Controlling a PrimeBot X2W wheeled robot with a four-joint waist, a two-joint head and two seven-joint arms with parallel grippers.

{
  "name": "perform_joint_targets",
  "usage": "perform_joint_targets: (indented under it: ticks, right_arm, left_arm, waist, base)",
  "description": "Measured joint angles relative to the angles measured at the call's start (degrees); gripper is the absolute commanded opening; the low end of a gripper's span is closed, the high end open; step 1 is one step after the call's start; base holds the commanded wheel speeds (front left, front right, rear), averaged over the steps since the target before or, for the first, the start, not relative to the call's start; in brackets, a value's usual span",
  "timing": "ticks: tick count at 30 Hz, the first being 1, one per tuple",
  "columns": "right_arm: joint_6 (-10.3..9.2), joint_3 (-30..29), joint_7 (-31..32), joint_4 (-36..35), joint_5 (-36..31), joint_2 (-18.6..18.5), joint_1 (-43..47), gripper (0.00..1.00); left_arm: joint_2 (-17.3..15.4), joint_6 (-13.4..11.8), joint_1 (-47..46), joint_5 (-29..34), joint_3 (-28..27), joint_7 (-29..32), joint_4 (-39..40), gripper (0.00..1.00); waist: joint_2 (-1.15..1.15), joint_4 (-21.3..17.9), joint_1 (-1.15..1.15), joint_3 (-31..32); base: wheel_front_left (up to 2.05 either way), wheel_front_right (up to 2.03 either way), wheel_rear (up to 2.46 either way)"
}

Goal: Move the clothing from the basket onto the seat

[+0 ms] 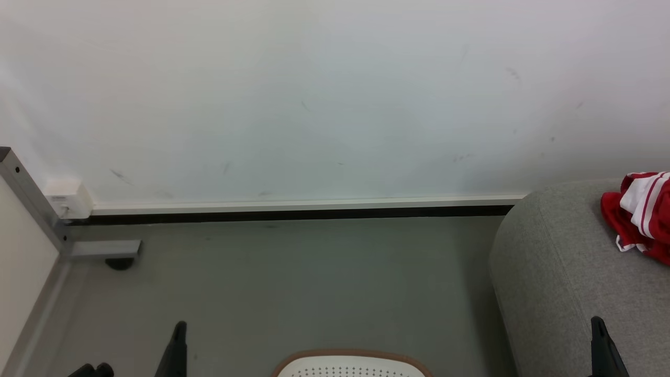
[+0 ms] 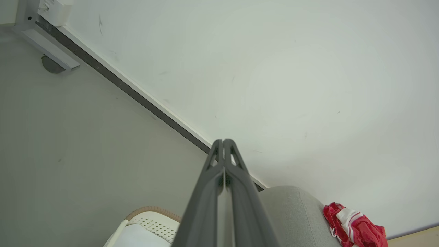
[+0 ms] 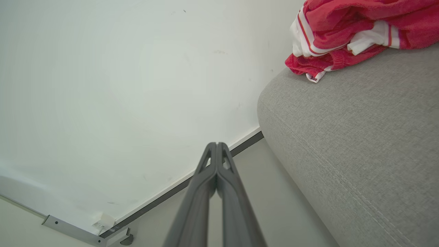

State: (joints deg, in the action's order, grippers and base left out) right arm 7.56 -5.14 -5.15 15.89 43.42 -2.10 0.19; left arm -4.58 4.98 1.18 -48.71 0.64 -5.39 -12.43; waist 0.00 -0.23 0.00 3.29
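Red and white clothing point(image 1: 641, 214) lies bunched on the grey seat point(image 1: 555, 272) at the right; it also appears as clothing point(image 2: 353, 224) and clothing point(image 3: 346, 34) in the wrist views, on the seat point(image 2: 291, 212) and seat point(image 3: 360, 144). The cream basket point(image 1: 350, 364) with a brown rim peeks up at the bottom centre, its inside hidden; the basket point(image 2: 151, 226) sits to the right of my left fingers. My left gripper point(image 1: 179, 327) is shut and empty at the lower left, seen shut in its own view point(image 2: 223, 141). My right gripper point(image 1: 596, 322) is shut and empty over the seat's front, shown shut point(image 3: 216, 144).
A white wall point(image 1: 314, 104) with a dark baseboard point(image 1: 293, 214) runs behind bare grey floor point(image 1: 293, 283). A metal-framed panel point(image 1: 29, 209) with a foot and a white box point(image 1: 68, 199) stands at the left.
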Motion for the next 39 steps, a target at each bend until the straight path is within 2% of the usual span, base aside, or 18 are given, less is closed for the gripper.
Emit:
perform_joint_targets:
  ticks: [19, 39]
  right_arm:
    - [0.00, -0.4, 3.3, -0.3, 14.1, -0.1, -2.0, 0.00]
    - [0.00, -0.6, 6.2, -0.5, 26.4, -0.4, -3.7, 0.00]
  left_arm:
    - [0.4, -0.3, -2.1, -12.8, -2.0, 3.4, 0.5, 0.00]
    - [0.9, -0.5, -3.7, -23.7, -3.9, 6.4, 1.1, 0.00]
  waist:
    - [0.00, 0.0, 0.00, -0.7]
    - [0.00, 0.1, 0.00, -1.4]
  base:
    - [0.00, 0.00, 0.00]
    - [0.00, 0.00, 0.00]
